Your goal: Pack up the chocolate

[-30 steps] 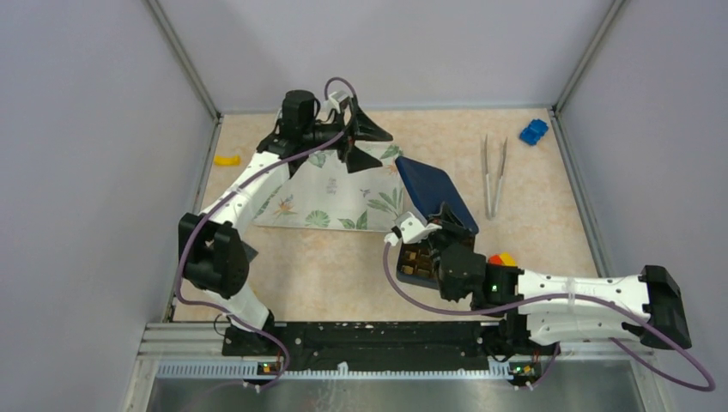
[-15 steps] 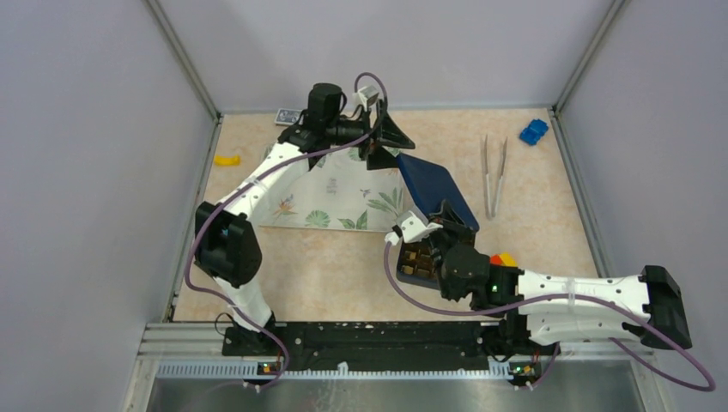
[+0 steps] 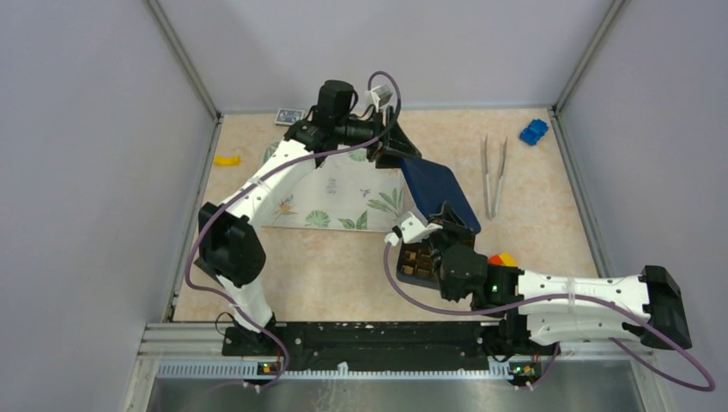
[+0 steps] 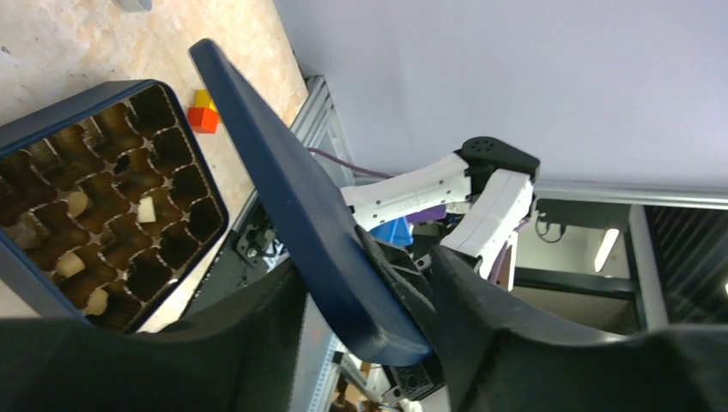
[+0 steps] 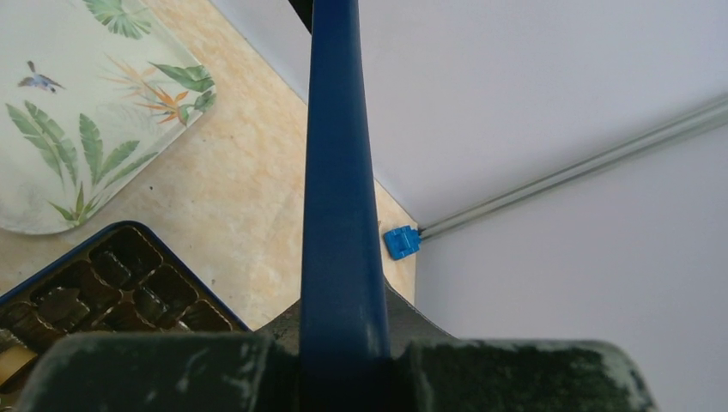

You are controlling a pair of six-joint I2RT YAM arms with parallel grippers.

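The dark gridded box (image 3: 415,263) lies on the table under my right wrist. In the left wrist view its cells (image 4: 103,197) hold several small tan and brown chocolate pieces (image 4: 147,209); the box also shows in the right wrist view (image 5: 112,283). My right gripper (image 3: 443,225) is shut on the near edge of the box's navy lid (image 3: 433,187) and holds it tilted up; the grip shows in its own view (image 5: 343,348). My left gripper (image 3: 400,148) is open, its fingers on either side of the lid's far end (image 4: 292,189).
A leaf-print placemat (image 3: 330,196) lies left of the lid. Metal tweezers (image 3: 494,176) and a blue block (image 3: 533,131) lie at the back right. Red, orange and yellow blocks (image 3: 501,258) sit beside my right arm. A yellow piece (image 3: 227,160) lies by the left wall.
My left arm has swung right from over the placemat to the lid's far end, and its fingers now straddle it. The right arm and the lid have stayed put.
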